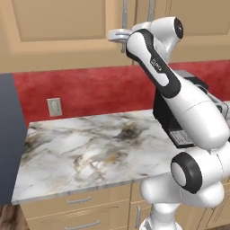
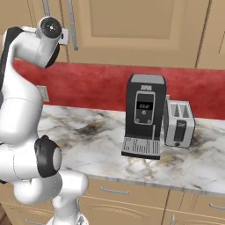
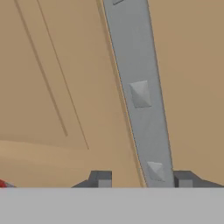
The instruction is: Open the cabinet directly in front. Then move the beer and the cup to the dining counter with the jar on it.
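Observation:
The cabinet (image 1: pixel 63 27) hangs above the red wall, its tan panelled doors shut. My gripper (image 1: pixel 117 36) is raised to the lower end of a long silver bar handle (image 1: pixel 124 15). In the hand view the handle (image 3: pixel 140 92) runs up the middle, and my gripper (image 3: pixel 142 178) is open astride its lower end, with the bar nearer the right fingertip (image 3: pixel 183 178) and a gap to the left one. From the right base view the hand (image 2: pixel 63 36) sits beside the handle (image 2: pixel 72 24). The beer, cup, jar and dining counter are out of view.
A marble worktop (image 1: pixel 90 143) lies below the cabinet against the red wall, with a wall outlet (image 1: pixel 54 107). A black coffee machine (image 2: pixel 145 116) and a silver toaster (image 2: pixel 179 124) stand on its right part. Tan drawers (image 1: pixel 81 209) sit beneath; a dark panel (image 1: pixel 9 134) bounds the left.

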Tool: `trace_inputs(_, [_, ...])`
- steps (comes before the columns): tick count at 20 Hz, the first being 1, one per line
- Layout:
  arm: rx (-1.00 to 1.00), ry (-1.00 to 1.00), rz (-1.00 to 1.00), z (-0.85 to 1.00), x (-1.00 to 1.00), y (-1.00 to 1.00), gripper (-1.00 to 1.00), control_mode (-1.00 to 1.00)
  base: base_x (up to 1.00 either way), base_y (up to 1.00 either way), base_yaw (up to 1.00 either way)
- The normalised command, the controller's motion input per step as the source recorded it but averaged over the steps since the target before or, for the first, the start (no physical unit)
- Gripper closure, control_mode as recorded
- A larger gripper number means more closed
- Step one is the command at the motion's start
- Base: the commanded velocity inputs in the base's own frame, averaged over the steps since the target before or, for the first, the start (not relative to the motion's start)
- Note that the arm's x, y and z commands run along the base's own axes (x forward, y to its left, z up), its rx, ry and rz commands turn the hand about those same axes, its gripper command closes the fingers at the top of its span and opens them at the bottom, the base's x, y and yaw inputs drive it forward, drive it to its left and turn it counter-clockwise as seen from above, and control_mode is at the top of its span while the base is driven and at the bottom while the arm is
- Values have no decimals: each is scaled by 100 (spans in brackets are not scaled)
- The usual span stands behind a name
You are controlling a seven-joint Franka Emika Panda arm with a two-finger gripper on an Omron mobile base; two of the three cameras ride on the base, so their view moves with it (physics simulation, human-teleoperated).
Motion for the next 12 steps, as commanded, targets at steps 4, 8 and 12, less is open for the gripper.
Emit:
trace_inputs(4, [-13, 0, 0, 0, 0, 100, 100, -100, 0, 0, 0])
trace_inputs(8, [-4, 0, 0, 0, -18, 100, 100, -100, 0, 0, 0])
trace_inputs(12, [0, 0, 1, 0, -51, 100, 100, -100, 0, 0, 0])
